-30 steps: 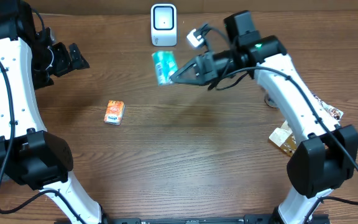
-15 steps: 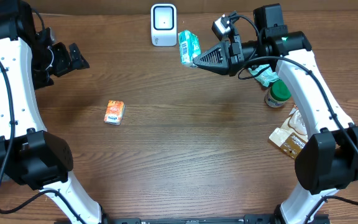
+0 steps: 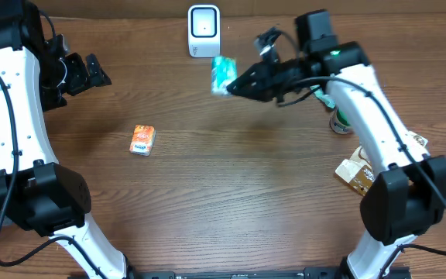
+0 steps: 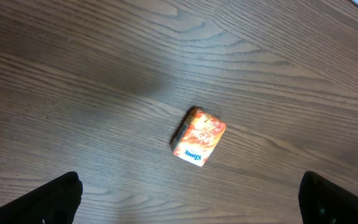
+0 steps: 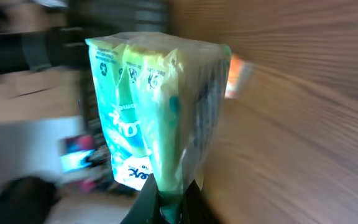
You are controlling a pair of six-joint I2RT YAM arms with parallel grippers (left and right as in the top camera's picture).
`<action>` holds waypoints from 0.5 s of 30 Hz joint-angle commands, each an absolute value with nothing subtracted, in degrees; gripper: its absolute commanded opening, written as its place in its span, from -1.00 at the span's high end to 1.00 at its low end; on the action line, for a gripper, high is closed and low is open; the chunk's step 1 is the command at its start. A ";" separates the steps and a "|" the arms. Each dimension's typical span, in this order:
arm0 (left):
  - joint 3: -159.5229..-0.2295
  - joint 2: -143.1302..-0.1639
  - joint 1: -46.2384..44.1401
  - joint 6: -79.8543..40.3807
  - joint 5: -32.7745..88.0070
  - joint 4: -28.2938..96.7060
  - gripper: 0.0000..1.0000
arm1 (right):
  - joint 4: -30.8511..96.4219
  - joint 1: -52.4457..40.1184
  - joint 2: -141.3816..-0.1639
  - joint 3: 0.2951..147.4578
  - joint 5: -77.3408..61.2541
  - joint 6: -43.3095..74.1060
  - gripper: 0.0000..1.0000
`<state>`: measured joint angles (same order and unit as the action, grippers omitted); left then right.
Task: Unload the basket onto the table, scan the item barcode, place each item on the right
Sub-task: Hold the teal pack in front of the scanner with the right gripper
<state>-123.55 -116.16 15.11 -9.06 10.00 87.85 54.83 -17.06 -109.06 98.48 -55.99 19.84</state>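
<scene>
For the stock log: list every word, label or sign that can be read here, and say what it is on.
"Kleenex": small print on the white edge of the orange pack.
Recycling signs: near the top of the green pack; its lettering lower down is too blurred to read.
Brown packet: print too small to read.

The tissue pack (image 5: 157, 112) is mint green with white lettering; the small box (image 4: 198, 137) is orange; the scanner (image 3: 204, 31) white; the table (image 3: 231, 201) brown woodgrain.
</scene>
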 commanded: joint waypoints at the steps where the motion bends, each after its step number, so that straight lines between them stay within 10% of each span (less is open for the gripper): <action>1: -124.33 -115.44 15.31 -9.41 9.80 87.79 -0.99 | 57.98 -20.80 -109.12 104.62 -31.92 22.98 0.92; 15: -124.33 -115.44 15.31 -9.41 9.80 87.79 -0.99 | 50.37 -30.59 -117.30 128.97 26.48 11.68 0.92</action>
<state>-123.55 -116.16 15.11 -9.06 10.00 87.85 55.44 -28.16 -112.57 128.42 7.60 19.18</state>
